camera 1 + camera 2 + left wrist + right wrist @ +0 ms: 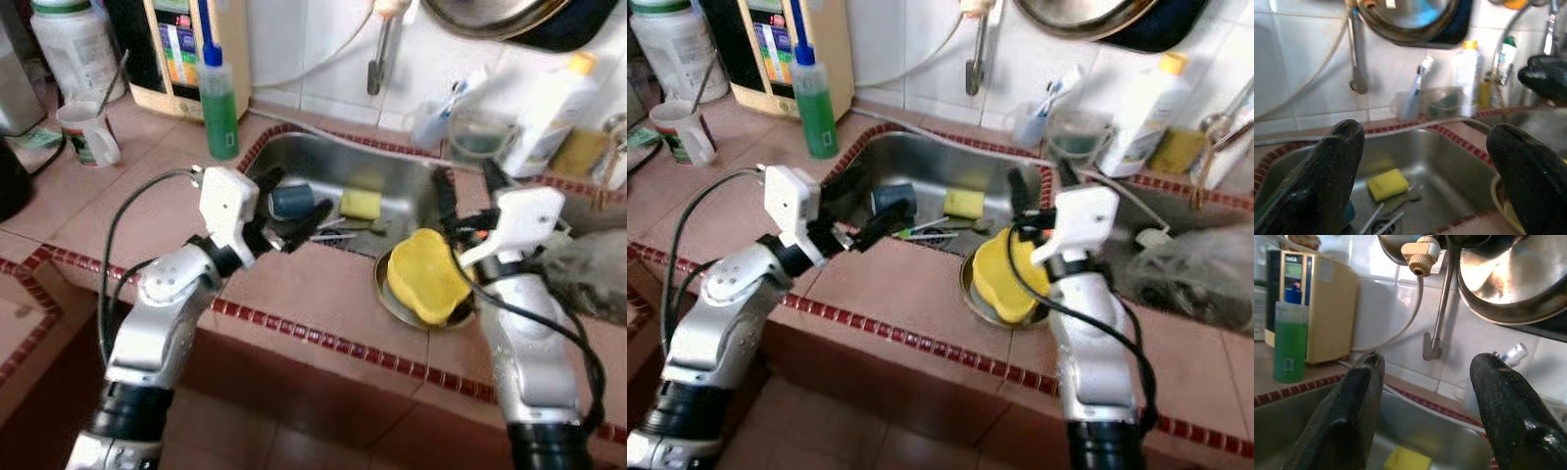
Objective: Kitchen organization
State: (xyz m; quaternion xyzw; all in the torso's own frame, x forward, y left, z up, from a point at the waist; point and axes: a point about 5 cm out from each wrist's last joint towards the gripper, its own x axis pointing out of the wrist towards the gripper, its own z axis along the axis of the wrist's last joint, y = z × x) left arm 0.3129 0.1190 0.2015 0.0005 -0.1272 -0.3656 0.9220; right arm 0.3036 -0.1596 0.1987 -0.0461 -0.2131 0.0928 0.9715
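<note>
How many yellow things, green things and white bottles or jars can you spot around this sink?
Yellow: 3, the sponge in the sink, the bowl on the plate and the thing beside the white bottle.
Green: 1, the soap bottle.
White: 2, the jar and the bottle.
Total: 6.
</note>
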